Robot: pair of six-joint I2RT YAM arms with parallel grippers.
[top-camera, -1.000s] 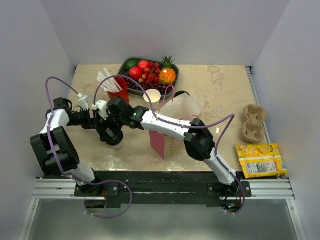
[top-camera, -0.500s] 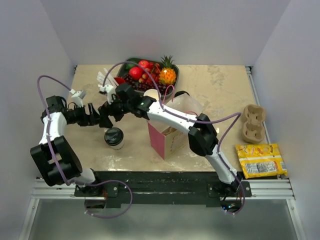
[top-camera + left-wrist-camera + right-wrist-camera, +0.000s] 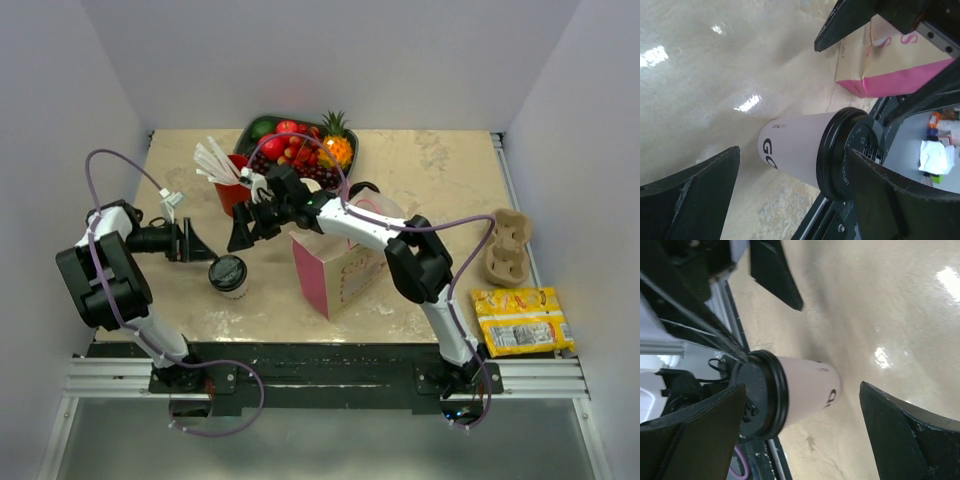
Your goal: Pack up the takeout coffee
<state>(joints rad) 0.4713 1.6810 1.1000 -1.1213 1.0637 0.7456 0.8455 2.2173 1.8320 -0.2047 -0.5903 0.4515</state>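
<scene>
The takeout coffee (image 3: pixel 228 275) stands upright on the table (image 3: pixel 450 190), untouched. The left gripper (image 3: pixel 197 243) and right gripper (image 3: pixel 240 232) sit near it, jaws spread apart and empty.

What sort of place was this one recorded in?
Probably a lab bench staged as a takeout counter: white walls box in the table, which holds the takeout coffee, a pink bag and a cup carrier.
</scene>
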